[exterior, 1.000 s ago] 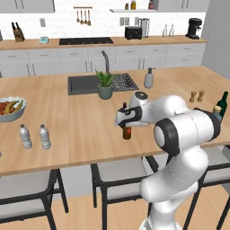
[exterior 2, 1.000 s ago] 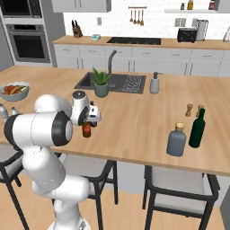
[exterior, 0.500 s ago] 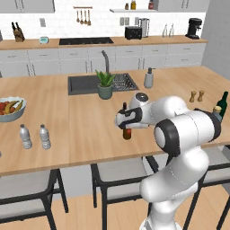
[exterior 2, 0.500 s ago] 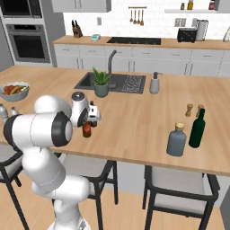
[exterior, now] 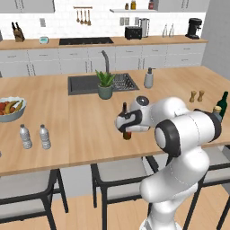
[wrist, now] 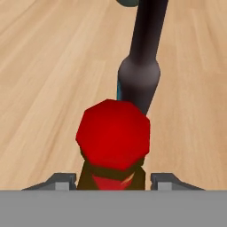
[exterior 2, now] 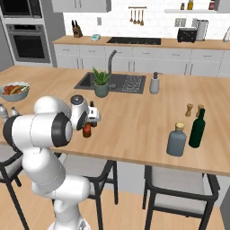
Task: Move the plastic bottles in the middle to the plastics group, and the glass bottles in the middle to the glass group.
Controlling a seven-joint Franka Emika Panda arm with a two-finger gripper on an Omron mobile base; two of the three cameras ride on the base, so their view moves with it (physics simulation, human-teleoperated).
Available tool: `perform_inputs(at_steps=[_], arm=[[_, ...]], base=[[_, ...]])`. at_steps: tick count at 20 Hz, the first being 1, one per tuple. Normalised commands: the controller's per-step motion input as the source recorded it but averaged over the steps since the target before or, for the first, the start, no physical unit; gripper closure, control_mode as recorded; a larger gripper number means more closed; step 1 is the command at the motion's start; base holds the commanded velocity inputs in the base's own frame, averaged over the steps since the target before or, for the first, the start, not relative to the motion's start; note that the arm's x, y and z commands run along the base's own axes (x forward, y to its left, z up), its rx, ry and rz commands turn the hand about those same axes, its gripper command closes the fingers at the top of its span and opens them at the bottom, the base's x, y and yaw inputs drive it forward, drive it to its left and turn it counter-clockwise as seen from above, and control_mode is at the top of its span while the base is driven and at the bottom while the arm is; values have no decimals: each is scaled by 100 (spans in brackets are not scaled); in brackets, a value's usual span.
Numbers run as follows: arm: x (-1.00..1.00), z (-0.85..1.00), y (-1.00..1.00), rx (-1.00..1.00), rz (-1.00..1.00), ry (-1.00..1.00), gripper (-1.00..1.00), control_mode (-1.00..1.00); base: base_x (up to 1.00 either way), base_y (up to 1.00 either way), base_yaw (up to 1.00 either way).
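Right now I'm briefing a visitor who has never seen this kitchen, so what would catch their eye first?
The big white arm, its gripper down around the brown bottle with the red cap at the island's front middle. Then the green wine bottle and grey-blue corked bottle at the right end.

I count two plastic water bottles [exterior: 34,136] near the bench's left edge, two slim dark bottles [exterior: 126,121] mid-bench, two glass-group bottles [exterior 2: 186,134] and two shakers [exterior 2: 194,110] toward its right edge.
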Motion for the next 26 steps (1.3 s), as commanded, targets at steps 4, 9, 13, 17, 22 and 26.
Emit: perform_inputs(at_steps=[4, 9, 13, 17, 22, 26], arm=[[0, 0, 0, 0, 0, 0, 100, -100], [-15, 14, -2, 0, 0, 0, 100, -100], [-44, 33, -30, 0, -2, 0, 100, -100], [-35, 38, -47, 0, -5, 0, 100, -100], [-3, 30, -57, -3, -5, 0, 100, -100], [3, 23, -73, -3, -7, 0, 100, -100]], base=[[0, 0, 0], [0, 0, 0], [0, 0, 0], [0, 0, 0], [0, 0, 0], [0, 0, 0]])
